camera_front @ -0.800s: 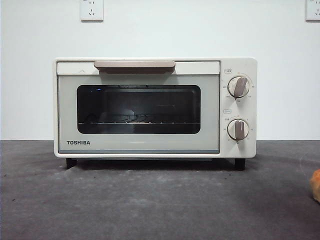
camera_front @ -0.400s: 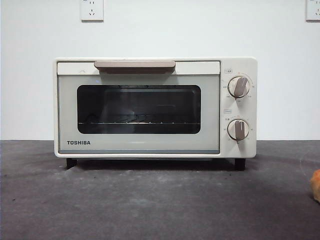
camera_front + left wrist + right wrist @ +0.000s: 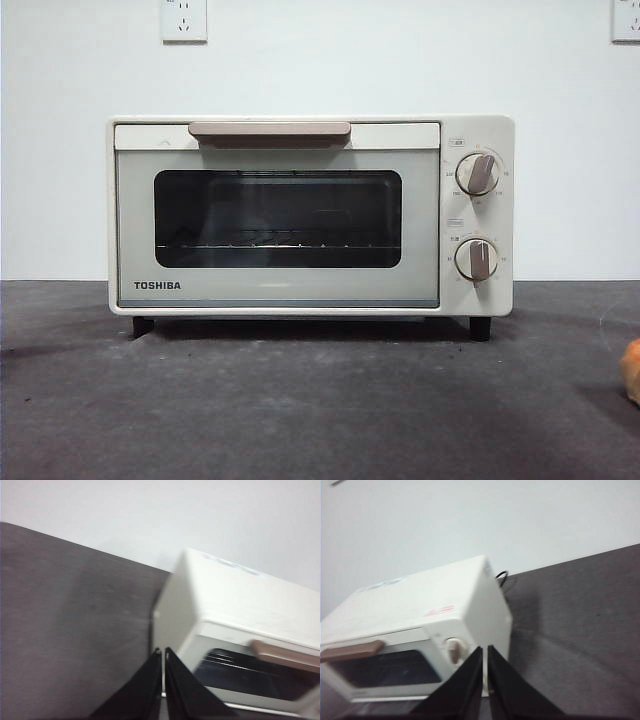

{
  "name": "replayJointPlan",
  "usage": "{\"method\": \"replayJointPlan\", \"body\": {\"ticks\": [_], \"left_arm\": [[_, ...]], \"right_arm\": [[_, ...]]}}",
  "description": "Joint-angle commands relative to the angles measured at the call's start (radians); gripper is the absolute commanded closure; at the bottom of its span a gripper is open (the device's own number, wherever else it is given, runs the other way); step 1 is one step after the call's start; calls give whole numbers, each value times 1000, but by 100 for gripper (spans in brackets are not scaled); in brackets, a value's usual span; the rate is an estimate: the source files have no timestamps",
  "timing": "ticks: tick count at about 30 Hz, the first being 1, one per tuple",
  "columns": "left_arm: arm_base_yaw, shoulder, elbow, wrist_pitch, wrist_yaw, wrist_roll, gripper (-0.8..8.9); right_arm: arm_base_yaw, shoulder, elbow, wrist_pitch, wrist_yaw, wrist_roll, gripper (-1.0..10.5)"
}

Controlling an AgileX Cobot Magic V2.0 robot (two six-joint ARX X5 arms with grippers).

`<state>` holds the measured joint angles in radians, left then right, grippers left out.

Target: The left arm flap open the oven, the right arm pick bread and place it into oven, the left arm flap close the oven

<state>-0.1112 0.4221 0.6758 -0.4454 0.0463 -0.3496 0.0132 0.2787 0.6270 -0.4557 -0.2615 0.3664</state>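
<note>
The cream-white TOSHIBA oven [image 3: 310, 215] stands in the middle of the dark table with its glass door shut and its beige bar handle [image 3: 269, 130] at the top. Only an orange-tan sliver of the bread [image 3: 631, 370] shows at the right edge of the front view. My left gripper [image 3: 163, 653] is shut and empty, above and to the left of the oven [image 3: 240, 625]. My right gripper [image 3: 485, 651] is shut and empty, above and to the right of the oven [image 3: 420, 615]. Neither arm shows in the front view.
A white wall with two power sockets [image 3: 183, 20] stands behind the oven. The dark grey table [image 3: 300, 410] stretches in front of the oven and to both sides. A black cable [image 3: 501, 575] runs behind the oven.
The oven and the bread have not moved. The reflection in the door glass has shifted slightly.
</note>
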Motion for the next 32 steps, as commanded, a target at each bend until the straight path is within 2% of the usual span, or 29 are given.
{"method": "replayJointPlan", "body": {"ticks": [1,4,10,17,21,29,32], "left_arm": [[-21,61,85,-28,64,21,797],[-47,117,153,-60,129,38,797],[-121,212,267,-122,238,142,798],[-220,247,314,-138,340,240,798],[-245,243,314,-138,408,253,797],[-250,243,314,-135,411,252,783],[-250,243,314,-136,410,252,734]], "right_arm": [[3,54,75,-37,-60,-31,935],[3,113,149,-100,-129,-72,935],[15,214,272,-206,-259,-165,935],[87,257,313,-215,-397,-222,935],[111,255,313,-232,-401,-258,935],[111,255,313,-323,-394,-270,932],[111,255,313,-352,-393,-267,807]]}}
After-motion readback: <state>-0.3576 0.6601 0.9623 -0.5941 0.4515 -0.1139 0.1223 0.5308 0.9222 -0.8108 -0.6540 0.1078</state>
